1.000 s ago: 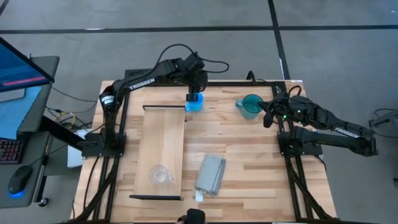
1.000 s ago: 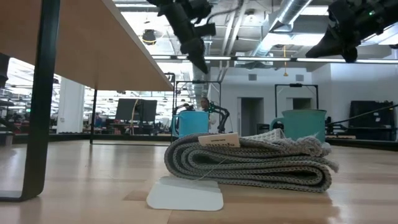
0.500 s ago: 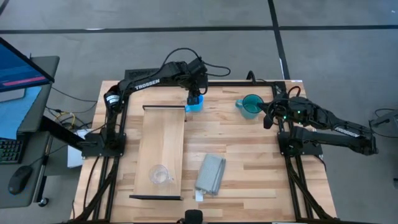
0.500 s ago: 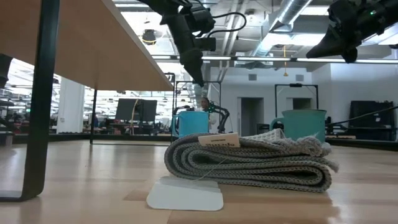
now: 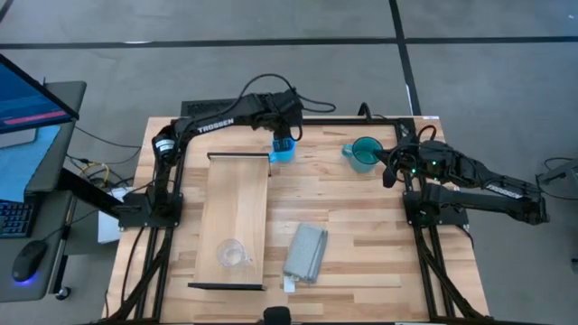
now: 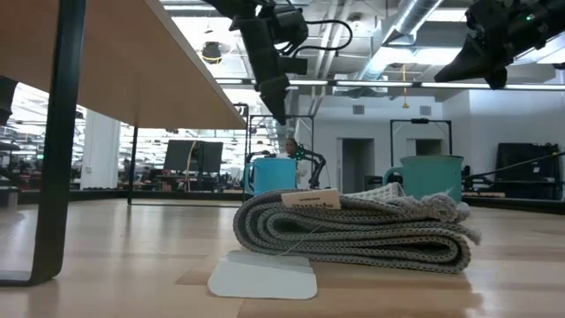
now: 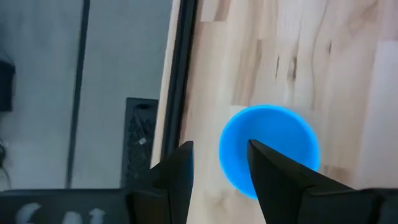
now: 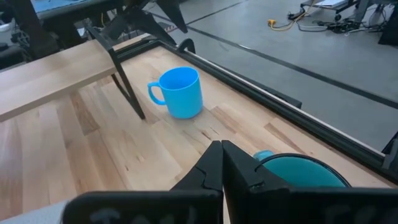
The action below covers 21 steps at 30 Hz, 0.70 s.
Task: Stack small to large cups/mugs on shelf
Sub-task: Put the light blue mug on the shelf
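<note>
Below the left gripper (image 7: 219,169), jaws open, blue mug (image 7: 268,149) on the table, right gripper (image 8: 222,163) closed beside teal mug (image 8: 303,169)

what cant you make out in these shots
- Clear cup: missing in the low view, up on the shelf seen from below.
- Blue mug: its handle is out of sight in the left wrist view.
- Teal mug: cut off by the right wrist view's edge, behind the right gripper.
</note>
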Tool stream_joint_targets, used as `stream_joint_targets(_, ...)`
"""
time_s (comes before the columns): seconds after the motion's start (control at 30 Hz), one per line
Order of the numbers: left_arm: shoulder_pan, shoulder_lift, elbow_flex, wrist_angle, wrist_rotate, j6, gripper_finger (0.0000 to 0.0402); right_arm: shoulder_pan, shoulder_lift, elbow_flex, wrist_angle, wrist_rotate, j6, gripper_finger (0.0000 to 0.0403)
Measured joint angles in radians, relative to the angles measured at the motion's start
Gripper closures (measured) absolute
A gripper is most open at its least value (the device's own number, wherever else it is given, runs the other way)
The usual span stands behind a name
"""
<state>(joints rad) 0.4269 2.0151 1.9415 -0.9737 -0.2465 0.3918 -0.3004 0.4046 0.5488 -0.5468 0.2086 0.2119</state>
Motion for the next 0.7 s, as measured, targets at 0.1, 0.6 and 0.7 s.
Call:
stream_joint_targets(0.1,-0.010,0.000,0.000,0.000,0.005,-0.045,0.0259,0.000,0.000,0.000,0.000,0.000,0.000,0.0381)
stream_joint_targets(0.6,-0.018,0.000,0.000,0.003,0.092,-0.051,0.0259,0.000,0.000,0.000,0.000,0.000,-0.001,0.0381)
stream_joint_targets(0.7,-0.002,0.000,0.000,0.007,0.110,-0.058,0.0259,0.000,0.000,0.000,0.000,-0.001,-0.001,0.0382)
